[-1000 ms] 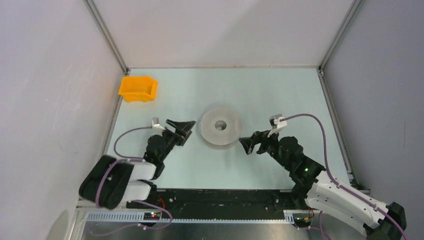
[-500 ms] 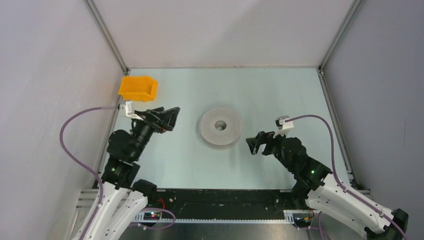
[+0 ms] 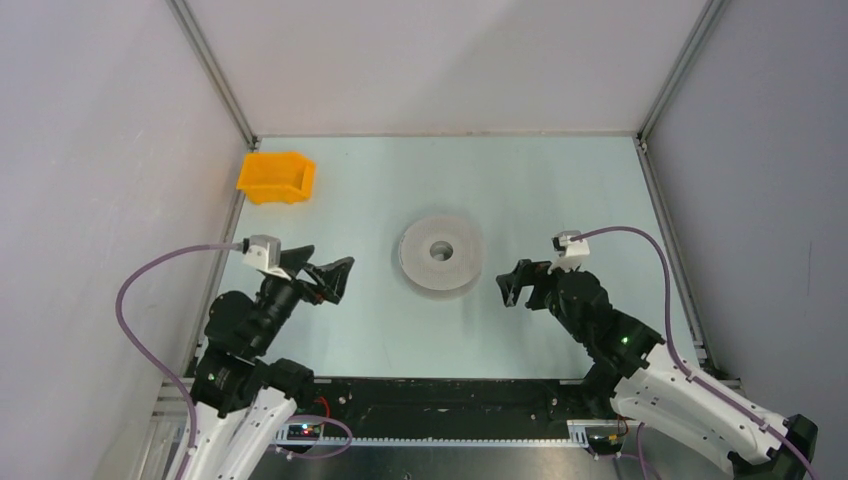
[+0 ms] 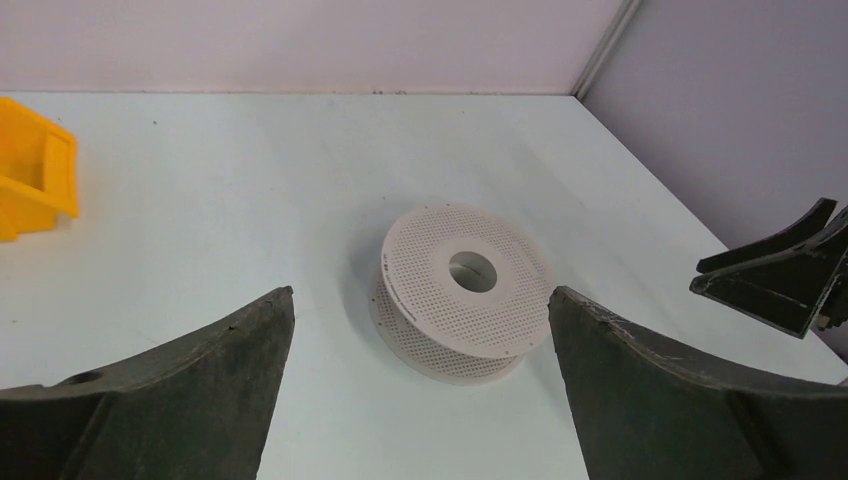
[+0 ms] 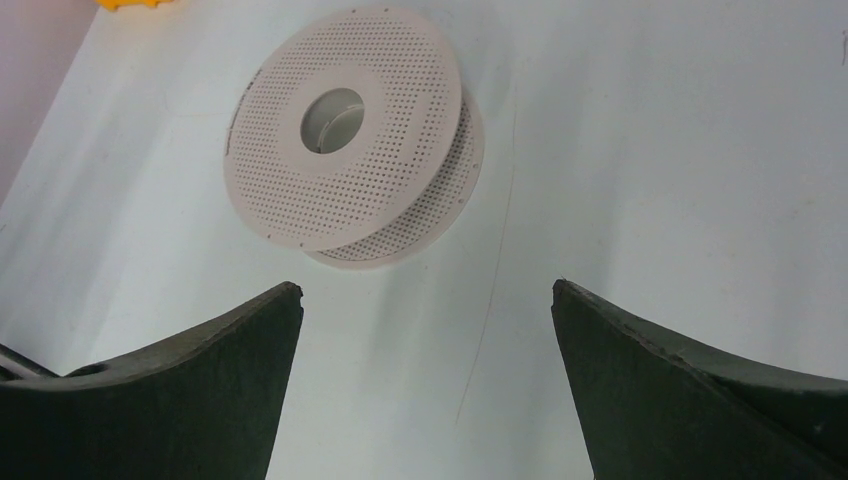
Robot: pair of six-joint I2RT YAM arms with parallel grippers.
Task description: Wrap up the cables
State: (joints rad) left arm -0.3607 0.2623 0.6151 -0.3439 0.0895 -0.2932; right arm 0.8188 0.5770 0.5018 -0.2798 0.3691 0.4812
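No curling red-brown cables show in any view. A hair-thin dark strand (image 5: 490, 290) lies almost straight on the table, from beside the spool to between my right gripper's fingers; I cannot tell whether it is one of the cables. A white perforated spool (image 3: 441, 254) lies flat mid-table, empty; it also shows in the left wrist view (image 4: 463, 290) and the right wrist view (image 5: 345, 135). My left gripper (image 3: 332, 264) (image 4: 420, 295) is open and empty, left of the spool. My right gripper (image 3: 507, 284) (image 5: 427, 287) is open and empty, right of the spool.
A yellow bin (image 3: 277, 176) stands at the back left corner of the table, also in the left wrist view (image 4: 35, 180). Grey walls and metal rails enclose the table on three sides. The right gripper's fingers (image 4: 780, 280) show at the right of the left wrist view.
The left arm has pulled its gripper away from the spool, leftward and up. The right gripper has drawn slightly to the right. Both stay open.
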